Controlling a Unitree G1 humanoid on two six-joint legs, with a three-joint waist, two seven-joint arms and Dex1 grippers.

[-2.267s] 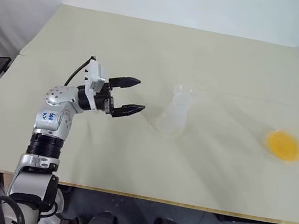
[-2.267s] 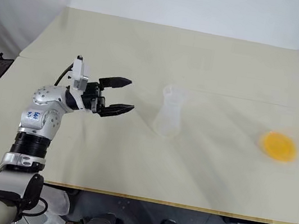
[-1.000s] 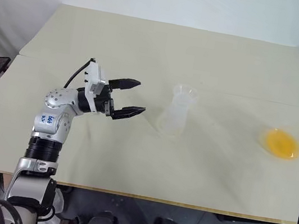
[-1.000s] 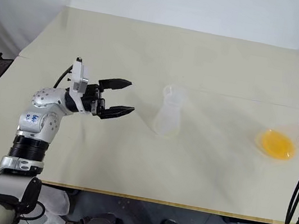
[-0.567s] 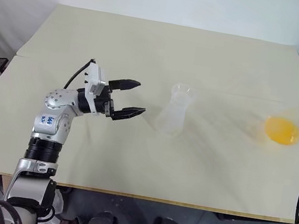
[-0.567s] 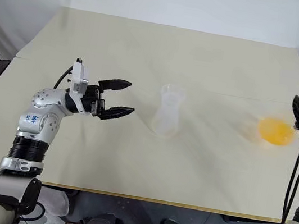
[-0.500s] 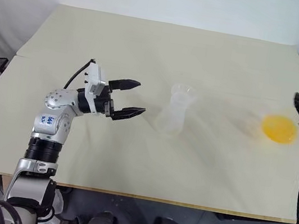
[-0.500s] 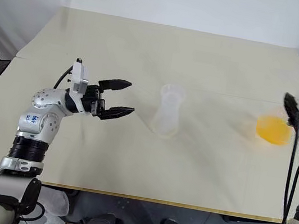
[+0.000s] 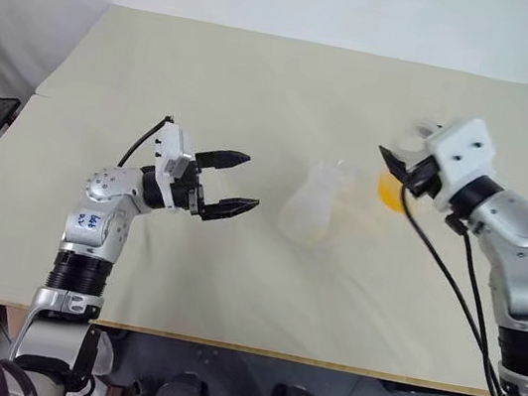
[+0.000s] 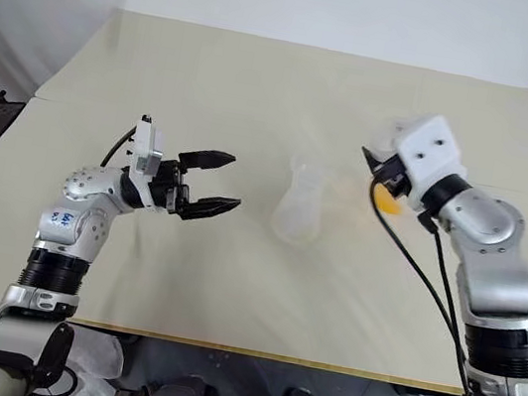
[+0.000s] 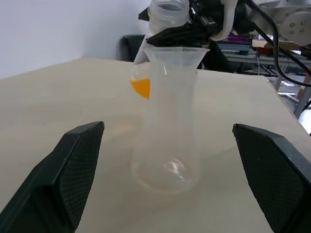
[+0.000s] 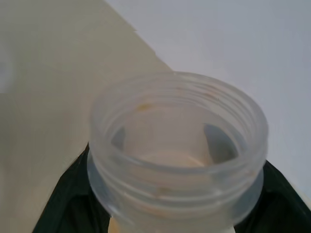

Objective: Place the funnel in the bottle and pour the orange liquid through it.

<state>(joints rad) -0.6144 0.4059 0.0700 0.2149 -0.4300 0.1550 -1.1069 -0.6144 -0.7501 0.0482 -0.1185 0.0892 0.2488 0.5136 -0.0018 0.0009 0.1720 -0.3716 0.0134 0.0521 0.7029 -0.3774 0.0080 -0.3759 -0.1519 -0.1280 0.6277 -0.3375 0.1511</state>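
The left gripper (image 9: 231,182) is held spread beside the bottle (image 9: 310,208), which stands mid-table (image 9: 264,68) with the funnel (image 11: 173,51) seated in its neck. Beyond, a jar (image 12: 177,145) of orange liquid (image 11: 141,87) is pinched by the right gripper (image 9: 396,169).

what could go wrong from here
The bottle stands unheld: the left gripper is open and apart from it, so a knock from the jar in the right gripper could tip it. The funnel just sits in its neck; a fast pour of the orange liquid could overflow or miss.
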